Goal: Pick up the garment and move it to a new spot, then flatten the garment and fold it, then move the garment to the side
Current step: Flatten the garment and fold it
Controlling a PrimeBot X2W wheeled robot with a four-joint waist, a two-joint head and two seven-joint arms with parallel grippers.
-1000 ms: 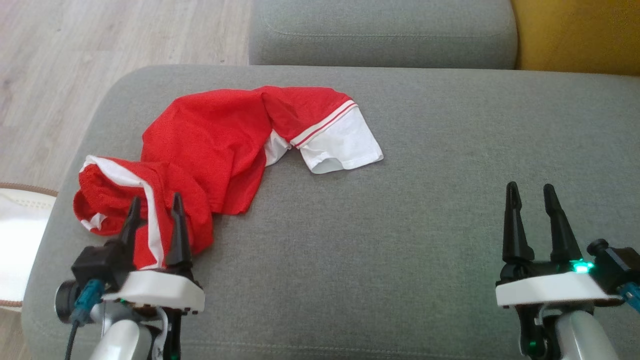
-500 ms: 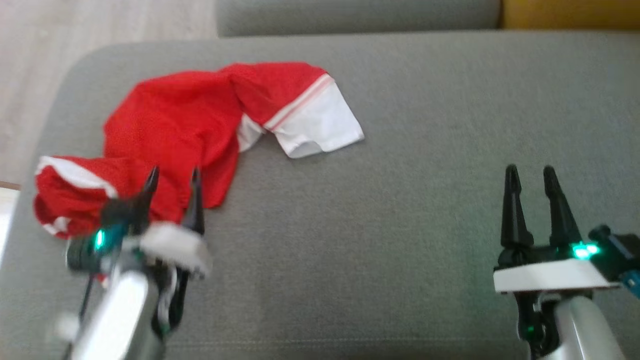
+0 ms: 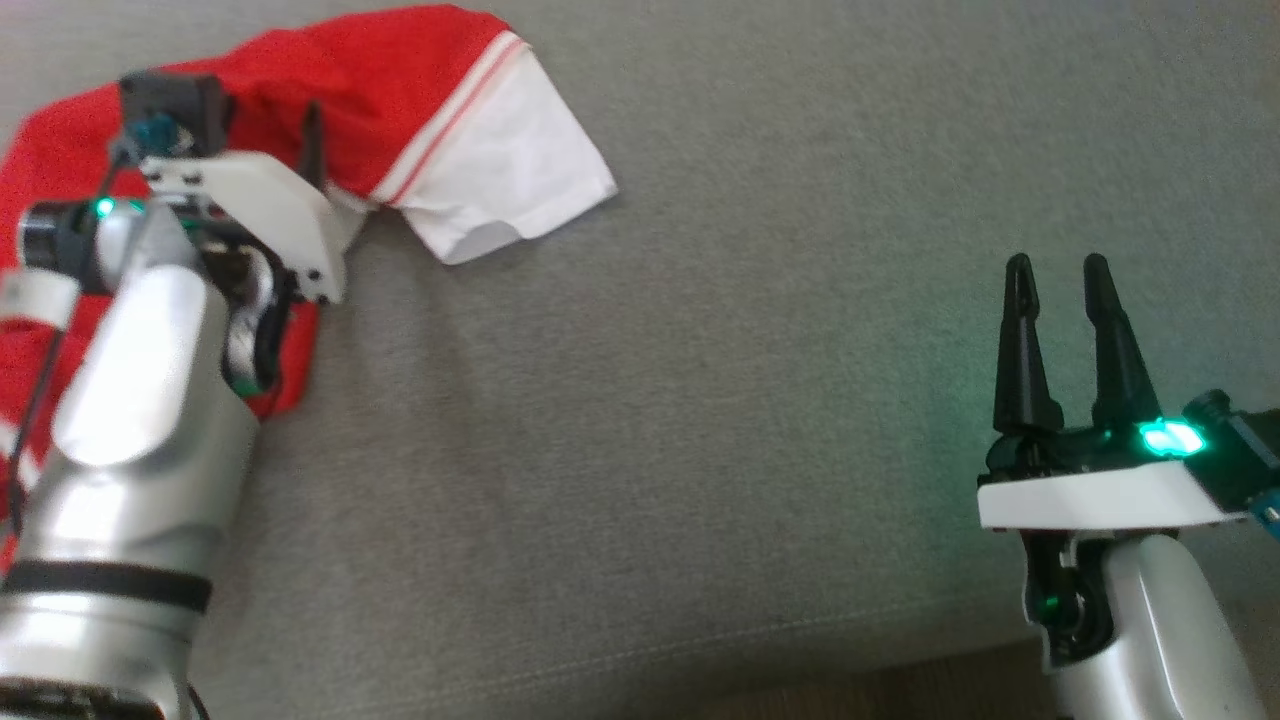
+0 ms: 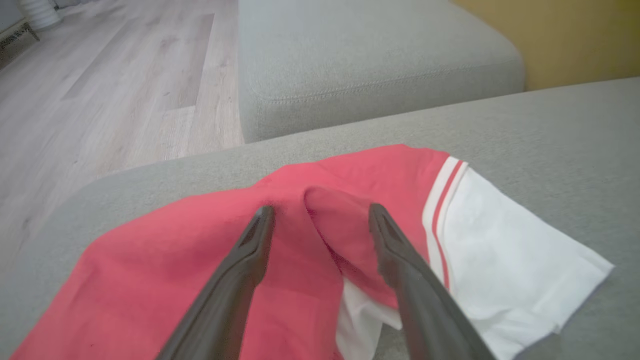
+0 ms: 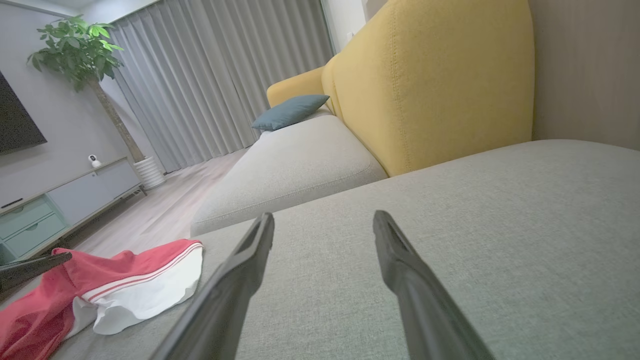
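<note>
The garment (image 3: 400,80) is red with a white, red-striped sleeve and lies crumpled at the far left of the grey sofa cushion (image 3: 700,400). My left gripper (image 3: 270,120) reaches out over it; in the left wrist view the left gripper (image 4: 321,210) is open, its fingers astride a raised red fold of the garment (image 4: 150,280) beside the white sleeve. Nothing is held. My right gripper (image 3: 1057,265) is open and empty at the cushion's right, well away from the cloth. The right wrist view has the right gripper (image 5: 324,216) over bare cushion and the garment (image 5: 130,290) at lower left.
A second grey cushion (image 4: 375,60) sits beyond this one, with a yellow backrest (image 5: 430,80) behind. Wooden floor (image 4: 125,90) lies off the cushion's left edge. The cushion's front seam (image 3: 700,650) runs close to my arms. Bare cushion stretches between the grippers.
The head camera has tipped down and shifted. My left arm has reached forward from the garment's near end to its far fold by the white sleeve. The right gripper has moved only a little.
</note>
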